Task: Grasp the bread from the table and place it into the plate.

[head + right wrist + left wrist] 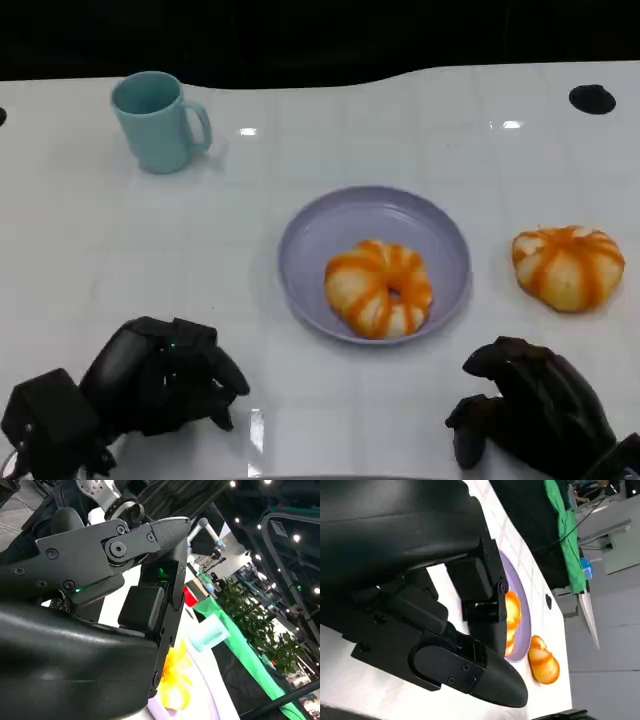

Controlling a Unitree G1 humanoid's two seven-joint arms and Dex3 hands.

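Head view of a white table (120, 250). At centre stands a round lavender plate (320, 235), and on it, a little to the near side of its middle, lies a round bun of bread with orange stripes (379, 288), also seen past the fingers in the left wrist view (513, 611) and as a blurred yellow-orange patch in the right wrist view (175, 677). A second orange-striped round bun (568, 266) rests on the bare table to the right of the plate, near but apart from its rim; in the left wrist view it lies just beyond the plate's edge (543, 661). A light teal ceramic mug (158, 121), upright with its handle turned to the right, stands at the far left, well apart from the plate. The left hand (165, 375) sits at the near left edge, fingers curled inward and holding nothing. The right hand (535, 410) sits at the near right edge, below the second bun and apart from it, fingers likewise curled in with nothing between them.
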